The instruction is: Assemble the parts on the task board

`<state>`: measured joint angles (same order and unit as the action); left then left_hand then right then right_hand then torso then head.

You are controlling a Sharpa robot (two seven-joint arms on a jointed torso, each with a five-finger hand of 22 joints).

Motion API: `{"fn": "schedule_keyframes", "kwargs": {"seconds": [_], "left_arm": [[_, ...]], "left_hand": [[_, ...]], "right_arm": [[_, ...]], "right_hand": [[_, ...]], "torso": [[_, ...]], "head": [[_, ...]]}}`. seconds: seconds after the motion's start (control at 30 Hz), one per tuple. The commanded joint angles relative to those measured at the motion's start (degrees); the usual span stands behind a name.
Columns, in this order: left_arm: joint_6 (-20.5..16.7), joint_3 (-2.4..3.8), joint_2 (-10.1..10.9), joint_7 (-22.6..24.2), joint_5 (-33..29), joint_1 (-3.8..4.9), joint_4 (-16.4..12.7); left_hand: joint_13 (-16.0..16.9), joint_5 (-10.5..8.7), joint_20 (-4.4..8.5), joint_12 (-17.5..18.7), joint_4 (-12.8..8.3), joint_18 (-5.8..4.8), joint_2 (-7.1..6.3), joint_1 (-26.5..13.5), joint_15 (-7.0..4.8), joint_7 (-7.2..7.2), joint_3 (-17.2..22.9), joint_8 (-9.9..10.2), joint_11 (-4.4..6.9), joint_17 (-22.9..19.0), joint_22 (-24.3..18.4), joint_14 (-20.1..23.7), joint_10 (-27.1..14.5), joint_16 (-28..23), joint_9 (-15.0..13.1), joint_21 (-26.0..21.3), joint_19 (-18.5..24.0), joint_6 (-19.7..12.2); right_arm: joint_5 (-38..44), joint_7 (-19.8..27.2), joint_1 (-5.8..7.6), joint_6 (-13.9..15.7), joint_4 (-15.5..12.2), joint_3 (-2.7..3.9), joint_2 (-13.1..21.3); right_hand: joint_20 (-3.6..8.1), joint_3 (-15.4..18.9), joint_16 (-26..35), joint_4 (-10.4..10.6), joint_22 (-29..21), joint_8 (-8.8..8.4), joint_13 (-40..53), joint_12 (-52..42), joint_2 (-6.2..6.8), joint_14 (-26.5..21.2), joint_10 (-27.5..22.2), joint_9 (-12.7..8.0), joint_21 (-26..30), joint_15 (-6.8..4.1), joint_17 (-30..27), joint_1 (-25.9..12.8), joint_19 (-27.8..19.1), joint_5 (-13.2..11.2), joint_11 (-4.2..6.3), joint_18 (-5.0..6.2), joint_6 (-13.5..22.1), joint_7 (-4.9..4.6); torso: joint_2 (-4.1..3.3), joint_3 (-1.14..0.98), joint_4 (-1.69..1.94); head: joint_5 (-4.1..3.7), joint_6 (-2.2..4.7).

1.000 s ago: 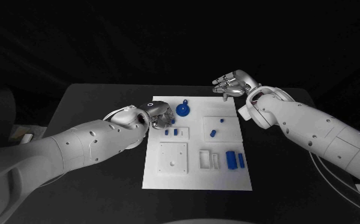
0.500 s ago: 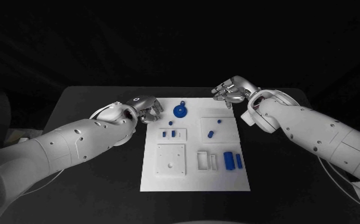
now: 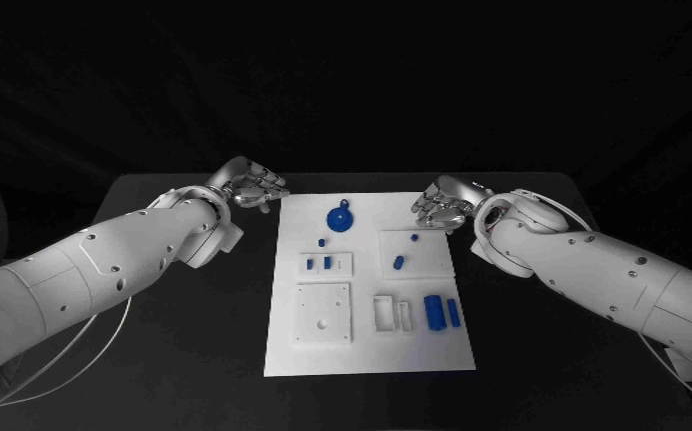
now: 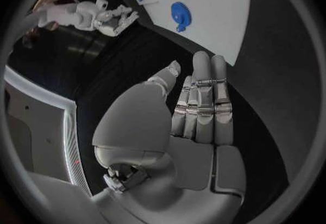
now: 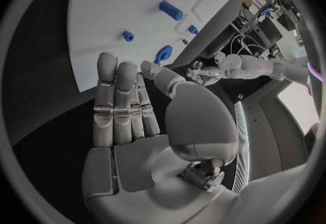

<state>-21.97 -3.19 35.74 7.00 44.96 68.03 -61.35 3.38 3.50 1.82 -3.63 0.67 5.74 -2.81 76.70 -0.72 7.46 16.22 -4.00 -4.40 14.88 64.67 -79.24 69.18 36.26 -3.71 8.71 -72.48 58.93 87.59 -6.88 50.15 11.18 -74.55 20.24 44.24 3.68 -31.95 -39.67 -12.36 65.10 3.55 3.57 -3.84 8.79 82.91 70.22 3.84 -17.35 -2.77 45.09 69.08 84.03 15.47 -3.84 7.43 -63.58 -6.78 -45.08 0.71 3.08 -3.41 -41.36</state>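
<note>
Board (image 3: 368,291) between both empty hands — right fingers (image 3: 257,187) over its far right corner.

The task board (image 3: 368,351) is plain white on a black counter (image 3: 173,351). The parts are blue: a round disc (image 3: 340,218), short pegs (image 3: 309,263), and a longer block (image 3: 434,310). Both hands, left (image 3: 248,184) and right (image 3: 440,203), are silver on white arms.
</note>
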Motion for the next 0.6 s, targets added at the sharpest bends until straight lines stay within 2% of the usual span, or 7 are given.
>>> {"fn": "schedule_keyframes", "kwargs": {"seconds": [0.03,0.1,0.13,0.3,0.47,0.5,0.6], "left_arm": [[0.80,0.09,0.64,7.31,-15.90,0.29,-1.80],[0.28,0.10,1.09,8.10,-16.97,0.37,-2.86],[0.10,0.10,1.27,8.37,-17.40,0.40,-3.31],[-0.64,0.11,1.73,8.88,-19.07,0.47,-4.56],[-2.98,0.11,1.98,10.01,-21.86,0.49,-5.18],[-3.34,0.11,2.02,10.24,-22.32,0.49,-5.23],[-3.75,0.11,2.08,10.50,-22.95,0.50,-5.34]], "left_hand": [[0.00,-0.17,-0.48,0.32,0.67,-0.99,0.88,-0.21,0.19,0.02,-3.10,-0.77,-0.20,-0.50,-3.19,0.45,-0.08,-3.93,0.09,-2.86,0.09,-0.30],[0.01,0.04,-0.36,0.31,1.38,-1.12,1.04,-0.26,0.31,-0.32,-5.10,-0.83,0.05,-0.21,-5.11,-0.55,0.13,-5.49,0.10,-4.03,-1.12,-0.50],[0.03,-0.02,-0.35,0.26,1.75,-1.24,1.43,-0.21,0.19,-0.20,-5.62,-0.91,-0.01,0.06,-5.90,-0.73,0.42,-6.05,0.08,-4.46,-1.45,-0.40],[0.05,0.00,-0.18,0.20,2.06,-1.41,1.63,0.20,0.10,-0.25,-6.61,-0.97,0.20,1.00,-7.47,-1.22,0.96,-6.96,0.08,-4.59,-2.01,-0.23],[0.08,0.60,0.08,0.07,2.50,-1.48,2.23,0.10,-0.24,-0.69,-6.66,-1.34,0.79,1.50,-7.99,-1.80,2.75,-7.11,0.05,-4.38,-2.51,0.48],[0.06,0.70,0.17,0.13,2.49,-1.57,2.25,0.16,-0.28,-0.68,-6.60,-1.32,0.82,1.59,-8.12,-1.90,2.85,-7.21,0.05,-4.37,-2.61,0.44],[0.06,0.80,0.23,0.12,2.45,-1.63,2.24,0.23,-0.31,-0.69,-6.54,-1.32,0.85,1.68,-8.24,-1.97,2.90,-7.32,0.05,-4.38,-2.64,0.45]], "right_arm": [[8.82,-4.44,-0.54,1.85,-0.25,-0.23,-0.03],[10.57,-5.29,-0.86,2.96,-0.40,-0.42,-0.14],[11.24,-5.66,-1.04,3.38,-0.51,-0.50,-0.19],[13.43,-6.72,-1.77,4.08,-0.79,-0.80,-0.65],[15.03,-7.06,-2.56,3.98,-0.82,-1.58,-1.43],[15.20,-7.07,-2.71,4.00,-0.84,-1.70,-1.57],[15.48,-7.06,-2.95,4.03,-0.89,-1.90,-1.81]], "right_hand": [[-0.31,-1.38,0.14,0.41,-0.30,0.05,-0.10,0.35,1.39,0.04,-1.27,-0.04,0.37,0.73,-0.25,0.15,2.08,-1.58,-0.26,1.15,0.69,-0.06],[-0.47,-2.17,0.30,0.84,-0.56,0.06,-0.10,0.35,2.43,-0.22,-1.75,-0.04,0.61,0.83,-0.48,0.23,1.94,-2.71,-0.44,1.21,1.11,-0.20],[-0.52,-2.79,0.34,1.26,-0.78,0.04,-0.11,0.37,3.15,-0.25,-1.98,-0.03,0.79,0.88,-0.67,0.49,1.96,-3.73,-0.50,1.30,1.25,-0.22],[-0.70,-3.07,0.35,2.33,-1.28,0.06,-0.11,0.36,4.33,-0.23,-2.43,-0.01,1.09,1.00,-1.06,0.78,2.03,-5.60,-0.61,1.29,1.39,-0.23],[-0.61,-3.43,0.12,3.36,-1.78,0.11,-0.09,0.31,4.69,-0.15,-1.57,0.05,0.99,0.88,-1.43,1.51,2.22,-5.50,-0.38,1.22,0.90,-0.08],[-0.60,-3.71,-0.01,3.41,-1.74,0.15,-0.09,0.30,4.66,-0.02,-1.05,0.10,0.83,0.89,-1.40,1.50,2.27,-4.35,-0.22,1.14,0.46,0.04],[-0.48,-4.47,-0.23,3.29,-1.59,0.07,-0.09,0.35,4.88,0.09,-0.68,0.09,0.33,0.81,-1.36,1.42,2.27,-3.23,-0.14,1.03,0.21,0.09]], "torso": [[-0.01,0.14,0.06],[-0.02,0.21,0.18],[-0.06,0.15,0.17],[-0.09,0.15,0.14],[-0.10,0.04,0.05],[-0.12,-0.02,0.03],[-0.12,-0.05,0.03]], "head": [[-0.28,0.04],[-0.46,0.03],[-0.42,0.08],[-0.22,0.09],[0.06,0.04],[0.11,-0.02],[0.08,-0.08]]}}
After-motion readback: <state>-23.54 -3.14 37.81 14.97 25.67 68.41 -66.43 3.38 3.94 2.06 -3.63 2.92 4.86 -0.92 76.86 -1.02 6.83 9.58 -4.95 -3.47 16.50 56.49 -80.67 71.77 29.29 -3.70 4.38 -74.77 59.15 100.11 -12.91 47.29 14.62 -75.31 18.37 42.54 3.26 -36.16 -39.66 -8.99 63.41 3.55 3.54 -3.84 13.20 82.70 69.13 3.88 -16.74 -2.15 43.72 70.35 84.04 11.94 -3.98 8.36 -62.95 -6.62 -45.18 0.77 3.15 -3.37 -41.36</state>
